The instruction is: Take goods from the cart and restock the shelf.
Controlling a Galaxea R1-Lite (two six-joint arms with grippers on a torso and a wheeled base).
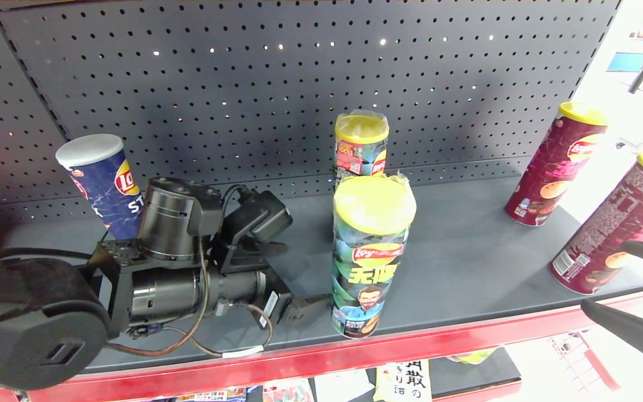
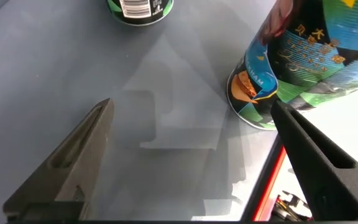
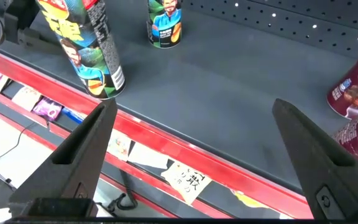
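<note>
The left hand (image 2: 192,106) is seen released, fingers spread above the dark grey metal shelf (image 1: 466,262), just left of the near green cylindrical chip can with yellow lid (image 1: 372,251). The right hand (image 3: 194,104) is likewise opened beside the near maroon cylindrical can (image 1: 617,223) at the right.

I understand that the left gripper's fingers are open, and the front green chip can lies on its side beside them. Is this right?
Not quite: the front green chip can stands upright, not on its side, as the head view shows. The fingers of the left gripper are open beside it.
</note>
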